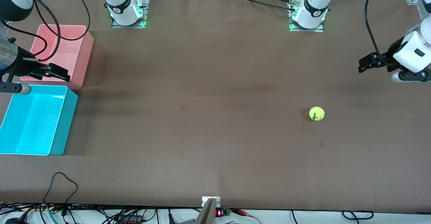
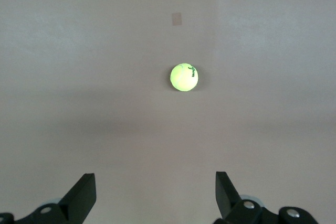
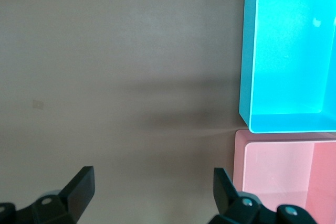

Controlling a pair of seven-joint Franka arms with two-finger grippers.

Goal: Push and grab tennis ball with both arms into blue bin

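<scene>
Ball (image 1: pixel 316 113): I see it lying free on the table, right of centre in the front view, centred in the left wrist view (image 2: pixel 184 77), toward the left arm's end and well apart from the bins.
Handling: I judge it light, springy, fuzzy enough to grip, quick to roll; I'd close across its widest part.
Left gripper (image 1: pixel 367 64): at the right edge of the front view, above the table, fingers spread wide, holding nothing.
Right gripper (image 1: pixel 55 72): at the left edge, over the pink bin (image 1: pixel 84 54), fingers wide, holding nothing.
Blue bin (image 1: pixel 69 116): lower left, touching the pink one, open.
Table (image 1: pixel 208 82): flat brown surface, so a push should run far.
Room: cables along the bottom edge.
</scene>
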